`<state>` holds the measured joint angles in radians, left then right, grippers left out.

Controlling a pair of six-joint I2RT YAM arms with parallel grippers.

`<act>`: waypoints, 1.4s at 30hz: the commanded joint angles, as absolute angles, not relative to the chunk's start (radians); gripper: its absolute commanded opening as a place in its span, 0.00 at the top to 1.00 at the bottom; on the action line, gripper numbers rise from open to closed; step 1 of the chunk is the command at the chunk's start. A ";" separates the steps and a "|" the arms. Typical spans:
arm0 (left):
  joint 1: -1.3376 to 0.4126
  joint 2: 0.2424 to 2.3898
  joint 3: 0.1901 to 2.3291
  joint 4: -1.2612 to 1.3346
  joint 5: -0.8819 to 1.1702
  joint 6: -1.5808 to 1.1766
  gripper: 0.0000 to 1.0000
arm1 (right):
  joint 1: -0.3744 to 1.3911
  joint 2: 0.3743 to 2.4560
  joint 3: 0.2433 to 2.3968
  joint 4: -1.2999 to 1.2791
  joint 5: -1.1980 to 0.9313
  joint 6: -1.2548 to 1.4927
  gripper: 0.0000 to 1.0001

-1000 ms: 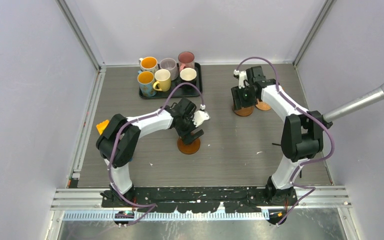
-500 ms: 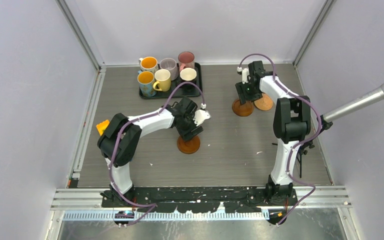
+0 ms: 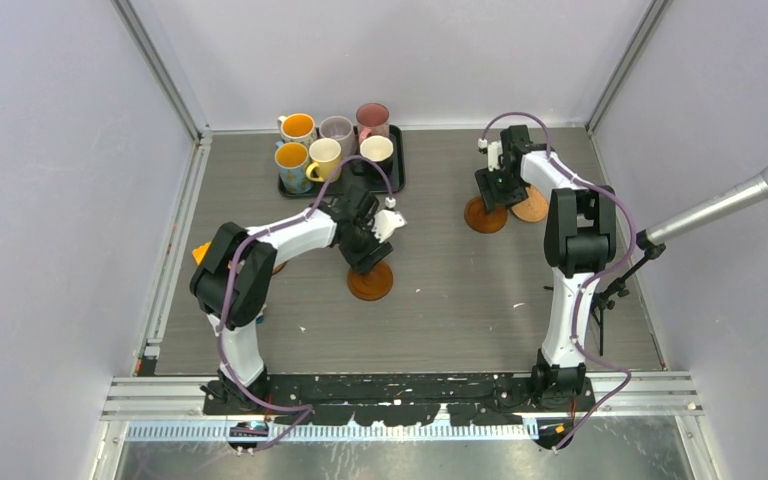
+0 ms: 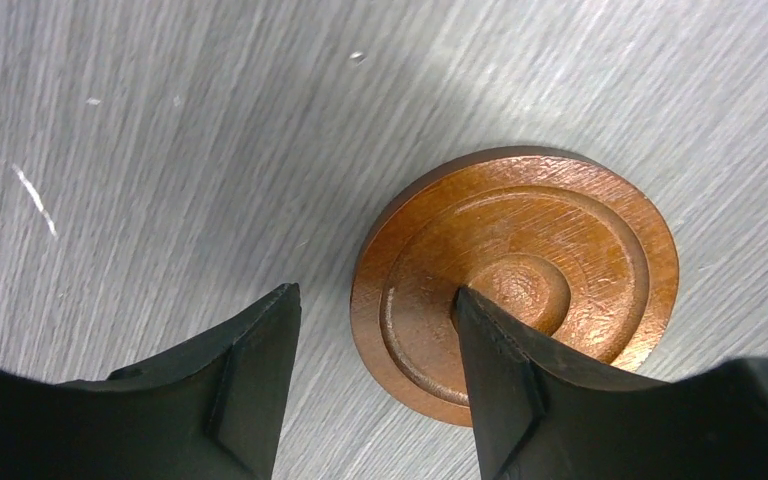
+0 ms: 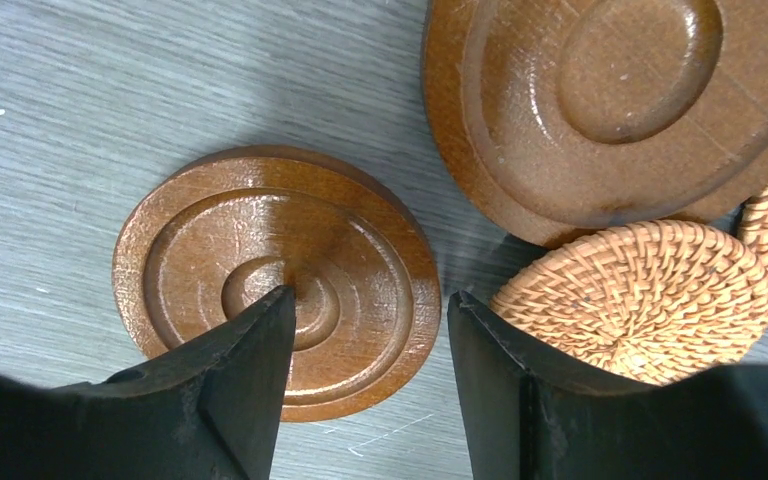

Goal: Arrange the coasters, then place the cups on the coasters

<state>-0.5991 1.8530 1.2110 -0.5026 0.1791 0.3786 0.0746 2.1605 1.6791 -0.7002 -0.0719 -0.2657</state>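
**Left gripper** [image 4: 372, 295]: the jaws stand apart and hold nothing. One finger is over the bare table [image 4: 160, 150]. The other is over the middle of a coaster [image 4: 560, 240], so the coaster's near rim lies between them.

**Coaster:** a round disc of reddish-brown glossy wood, with turned rings around a sunken round centre. It lies flat near the middle of the table, well apart from the tray [image 3: 392, 182].

**Right gripper** [image 5: 370, 295]: the jaws stand apart and hold nothing. One finger is over the centre of a second coaster [image 5: 220, 240]. The other is just past its rim, by a woven disc [image 5: 640, 290].

**Second coaster:** darker brown, glossy, with concentric rings. It lies flat at the far right of the table. A third wooden disc [image 5: 600, 100] lies just beside it.

**Cups** [image 3: 325, 158]: all six stand upright on the black tray at the far left, in two rows of three.
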 commanded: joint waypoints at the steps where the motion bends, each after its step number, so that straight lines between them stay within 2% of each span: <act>1: -0.539 1.855 1.199 -0.556 0.135 0.436 0.40 | 0.078 2.167 1.707 -0.732 -0.103 -0.282 0.38; 9: -0.437 1.830 1.170 -0.572 0.143 0.481 0.41 | 0.115 2.151 1.650 -0.739 -0.153 -0.245 0.49; 17: -0.338 1.846 1.179 -0.570 0.139 0.493 0.41 | 0.220 2.129 1.598 -0.690 -0.186 -0.151 0.55; 31: -0.228 1.871 1.217 -0.563 0.137 0.492 0.42 | 0.472 2.109 1.556 -0.620 -0.228 -0.001 0.57; 42: -0.203 1.860 1.204 -0.564 0.154 0.482 0.43 | 0.578 2.144 1.610 -0.597 -0.239 0.084 0.57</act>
<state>-0.2287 1.8423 1.2060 -0.5442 0.1951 0.4614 0.5503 2.1227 1.5841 -0.6056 -0.2211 0.0383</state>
